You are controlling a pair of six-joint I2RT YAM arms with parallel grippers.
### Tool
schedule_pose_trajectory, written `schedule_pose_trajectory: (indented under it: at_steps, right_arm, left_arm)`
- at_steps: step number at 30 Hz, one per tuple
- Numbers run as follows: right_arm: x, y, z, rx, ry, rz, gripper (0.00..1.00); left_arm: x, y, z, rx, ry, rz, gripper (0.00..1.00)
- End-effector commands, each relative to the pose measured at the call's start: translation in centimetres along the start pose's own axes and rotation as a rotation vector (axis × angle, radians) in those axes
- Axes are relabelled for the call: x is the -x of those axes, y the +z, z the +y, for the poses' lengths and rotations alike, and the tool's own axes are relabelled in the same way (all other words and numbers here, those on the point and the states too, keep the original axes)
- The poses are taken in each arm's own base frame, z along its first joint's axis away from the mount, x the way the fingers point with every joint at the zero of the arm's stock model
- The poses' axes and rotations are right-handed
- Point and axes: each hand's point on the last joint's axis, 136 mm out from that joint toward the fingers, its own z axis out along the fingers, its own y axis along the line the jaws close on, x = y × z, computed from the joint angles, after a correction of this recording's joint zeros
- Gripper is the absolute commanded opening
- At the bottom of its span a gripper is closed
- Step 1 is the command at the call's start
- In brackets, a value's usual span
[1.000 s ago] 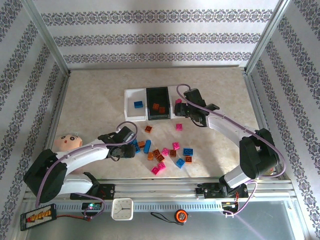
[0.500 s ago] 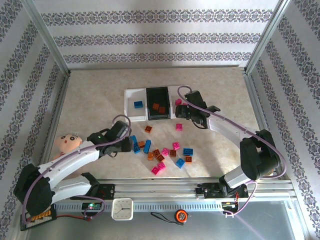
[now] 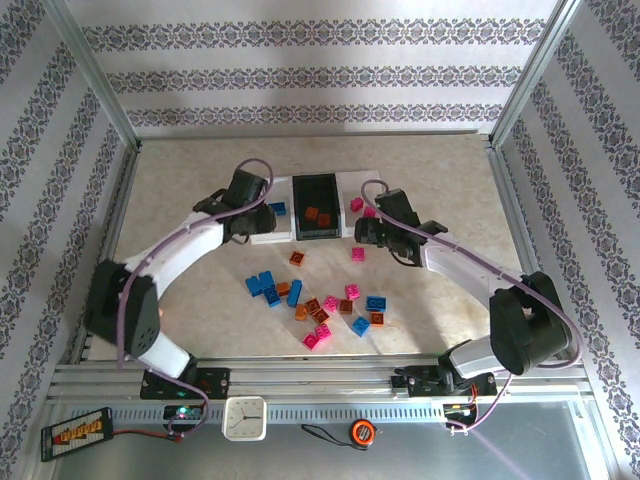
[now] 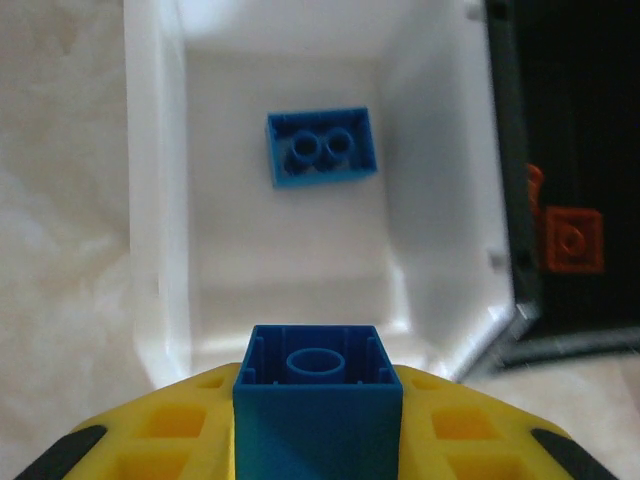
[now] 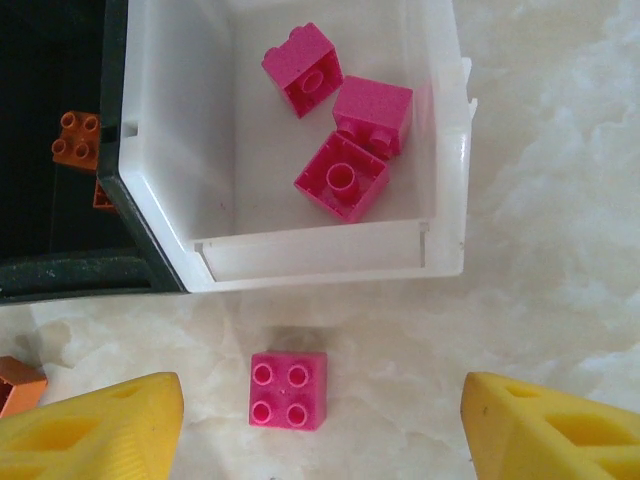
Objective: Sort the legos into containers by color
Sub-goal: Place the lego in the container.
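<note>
The left gripper clamps a small blue studded plastic brick above the near rim of the left white plastic bin, its arm arched forward. The right gripper hangs spread wide over a pink studded brick lying just outside the right white bin.

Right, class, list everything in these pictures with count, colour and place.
open plastic bins: three, white, black, white, joined in a row mid-table.
loose studded plastic bricks: about eighteen, blue, orange, pink, on the beige table before the bins.
blue brick: one, in the left white bin.
orange bricks: two visible, in the black bin.
pink bricks: three, in the right white bin.
square clock: one, white, near rail.
left hand: one, yellow fingers, shut on a second blue brick at the left bin's near edge.
right hand: one, yellow fingers, open above a loose pink brick.
</note>
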Motion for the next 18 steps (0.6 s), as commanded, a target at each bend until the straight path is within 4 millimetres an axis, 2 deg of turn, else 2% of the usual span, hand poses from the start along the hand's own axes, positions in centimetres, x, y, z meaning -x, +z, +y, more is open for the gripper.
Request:
schedule_pose_trajectory:
  at_steps: [1, 3, 5, 8, 13, 16, 18]
  right_arm:
    - [-0.7, -0.6, 0.4, 0.015, 0.009, 0.004, 0.74]
    - [-1.1, -0.7, 0.6, 0.017, 0.004, 0.01, 0.74]
    - [-1.5, -0.9, 0.7, 0.017, -0.004, 0.018, 0.74]
    - [-2.3, -1.1, 1.0, 0.027, -0.015, 0.046, 0.75]
    - [-3.7, -1.8, 1.2, 0.045, -0.026, 0.068, 0.76]
    - [-4.6, -2.3, 1.2, 0.048, -0.031, 0.082, 0.76]
    - [-5.6, -2.6, 1.0, 0.044, -0.035, 0.1, 0.76]
  left_arm:
    - [2.8, 1.4, 0.0, 0.004, 0.023, -0.032, 0.27]
    - [3.4, 2.5, 0.0, 0.016, 0.022, -0.015, 0.32]
    - [3.9, 3.1, 0.1, 0.027, 0.02, -0.012, 0.41]
    - [5.1, 2.6, -0.5, 0.004, 0.006, -0.045, 0.58]
    - [6.8, -1.2, -2.2, -0.086, -0.026, -0.128, 0.72]
    - [6.6, -4.2, -3.3, -0.169, -0.047, -0.174, 0.82]
    - [5.6, -6.2, -3.9, -0.233, -0.062, -0.197, 0.94]
